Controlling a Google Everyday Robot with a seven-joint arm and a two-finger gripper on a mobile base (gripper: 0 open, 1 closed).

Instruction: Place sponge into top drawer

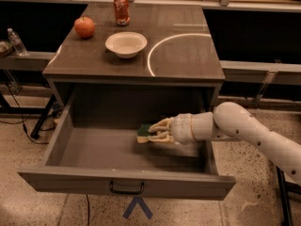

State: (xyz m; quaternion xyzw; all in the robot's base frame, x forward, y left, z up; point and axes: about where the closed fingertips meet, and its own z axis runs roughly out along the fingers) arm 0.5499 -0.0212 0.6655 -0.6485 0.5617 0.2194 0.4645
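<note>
Pincer (154, 132) releasing sponge (142, 133), inside top drawer (127, 185)

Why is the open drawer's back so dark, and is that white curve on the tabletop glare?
Camera view: tabletop shades the top drawer rear; the pincer, inside releasing the sponge, casts shadow beneath; the curve may be glare or marking.
</note>
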